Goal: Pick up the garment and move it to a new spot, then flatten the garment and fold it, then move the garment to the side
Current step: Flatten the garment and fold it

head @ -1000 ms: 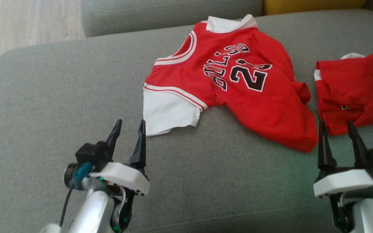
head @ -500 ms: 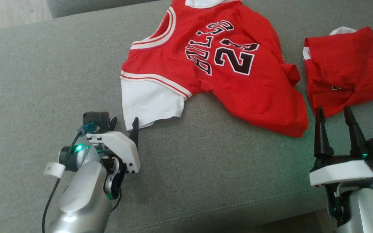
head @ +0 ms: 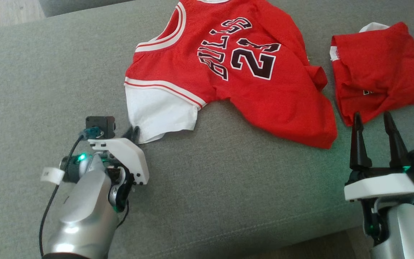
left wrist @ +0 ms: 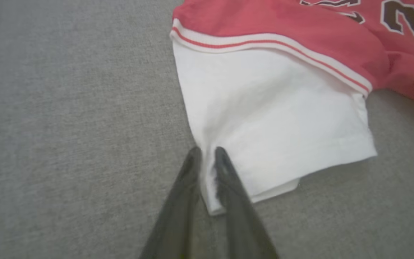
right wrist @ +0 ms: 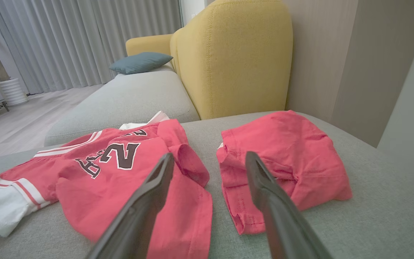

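Observation:
The garment (head: 228, 72), a red jersey with dark lettering and a white sleeve (head: 160, 111), lies spread on the grey sofa cushion (head: 228, 187). My left gripper (head: 134, 132) sits at the sleeve's near left corner. In the left wrist view its fingers (left wrist: 221, 169) stand nearly together, with the white sleeve's (left wrist: 271, 118) edge pinched between them at my left gripper (left wrist: 207, 154). My right gripper (head: 372, 118) hovers open near the jersey's lower right hem, holding nothing. The right wrist view looks between my right gripper (right wrist: 208, 158) at the jersey (right wrist: 99, 169).
A second red piece, crumpled shorts (head: 376, 68), lies to the right of the jersey, just beyond my right gripper. A yellow armchair (right wrist: 232, 54) and a blue pillow (right wrist: 140, 62) stand behind. The cushion's front edge runs close below both arms.
The head camera tilted down, so the picture shifted. My left gripper went down to the white sleeve's corner and closed its fingers on it. My right gripper stayed open.

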Available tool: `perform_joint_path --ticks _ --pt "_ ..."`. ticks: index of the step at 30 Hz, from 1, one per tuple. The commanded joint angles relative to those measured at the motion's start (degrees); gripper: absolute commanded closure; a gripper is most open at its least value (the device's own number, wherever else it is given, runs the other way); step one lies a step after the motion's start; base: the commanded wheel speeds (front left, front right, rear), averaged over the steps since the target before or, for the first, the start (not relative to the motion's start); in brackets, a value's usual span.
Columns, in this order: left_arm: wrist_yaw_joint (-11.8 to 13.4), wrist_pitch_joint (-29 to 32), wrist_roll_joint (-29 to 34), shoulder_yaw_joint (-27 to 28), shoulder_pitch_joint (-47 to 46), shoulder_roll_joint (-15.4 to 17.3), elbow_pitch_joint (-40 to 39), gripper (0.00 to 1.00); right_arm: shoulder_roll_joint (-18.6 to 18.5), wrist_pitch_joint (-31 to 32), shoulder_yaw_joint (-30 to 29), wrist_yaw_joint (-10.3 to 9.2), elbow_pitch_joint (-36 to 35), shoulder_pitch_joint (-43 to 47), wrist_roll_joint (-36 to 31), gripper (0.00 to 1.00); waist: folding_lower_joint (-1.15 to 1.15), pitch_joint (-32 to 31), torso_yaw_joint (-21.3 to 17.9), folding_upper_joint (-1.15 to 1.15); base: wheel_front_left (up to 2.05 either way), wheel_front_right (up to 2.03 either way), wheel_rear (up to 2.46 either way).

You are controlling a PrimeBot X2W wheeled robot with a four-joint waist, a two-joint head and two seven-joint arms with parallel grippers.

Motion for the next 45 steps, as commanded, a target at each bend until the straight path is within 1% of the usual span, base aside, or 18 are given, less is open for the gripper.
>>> perform_joint_path --ticks 1,3,4,6,12,17,21,24,29,38,45 --pt "-0.57 -0.25 -0.69 0.88 -0.72 0.73 -0.44 1.00 -0.33 -0.74 0.77 0.37 -1.53 -1.85 -0.34 0.00 0.00 -0.12 0.13 0.00 0.00 0.00 0.00" --pt "-0.63 -0.94 -1.04 1.10 -0.80 0.66 -0.62 1.00 -0.33 -0.77 0.63 0.37 -1.44 -1.89 -0.36 0.00 0.00 -0.20 0.21 0.00 0.00 0.00 0.00" --pt "-0.43 -2.93 -1.54 1.63 -0.98 0.57 -1.29 1.00 -0.33 -0.80 0.43 0.37 -1.19 -1.90 -0.26 0.00 0.00 -0.45 0.44 0.00 0.00 0.00 0.00" --pt "-0.32 -4.06 -1.81 1.96 -1.05 0.54 -1.69 1.00 -0.33 -0.76 0.38 0.37 -1.02 -1.84 -0.17 0.00 0.00 -0.59 0.63 0.00 0.00 0.00 0.00" --pt "1.93 -10.37 -2.19 4.07 -1.83 1.44 -4.63 1.00 -0.33 -0.29 0.86 0.37 0.08 -1.75 0.16 0.00 0.00 -1.36 1.68 0.00 0.00 0.00 0.00" --pt "1.98 -13.27 -2.35 5.02 -2.93 2.46 -8.42 1.00 -0.33 0.50 2.23 0.37 1.00 -0.97 1.46 0.00 0.00 -1.41 2.69 0.00 0.00 0.00 0.00" --pt "2.43 -14.37 -2.33 5.90 -3.28 3.48 -11.68 1.00 -0.32 1.17 3.54 0.37 1.96 0.28 2.87 0.00 0.00 -1.33 3.00 0.00 0.00 0.00 0.00" --pt "3.13 -14.96 -2.18 6.67 -3.02 4.23 -14.15 1.00 -0.32 2.70 4.13 0.37 4.02 0.99 4.49 0.00 0.00 -1.27 3.13 0.00 0.00 0.00 0.00" --pt "4.01 -15.55 -2.38 8.12 -1.93 4.93 -17.48 1.00 -0.32 5.09 6.24 0.37 7.90 1.22 8.98 0.00 0.00 -1.17 3.68 0.00 0.00 0.00 0.00" --pt "3.89 -15.74 -2.31 7.51 -0.47 4.70 -19.03 1.00 -0.32 8.19 7.27 0.37 13.99 -0.76 13.39 0.00 0.00 -0.87 5.69 0.00 0.00 0.00 0.00" --pt "3.92 -15.80 -2.35 6.78 -0.49 4.07 -19.60 1.00 -0.32 9.12 8.38 0.37 16.64 -2.44 13.95 0.00 0.00 -0.26 7.12 0.00 0.00 0.00 0.00"
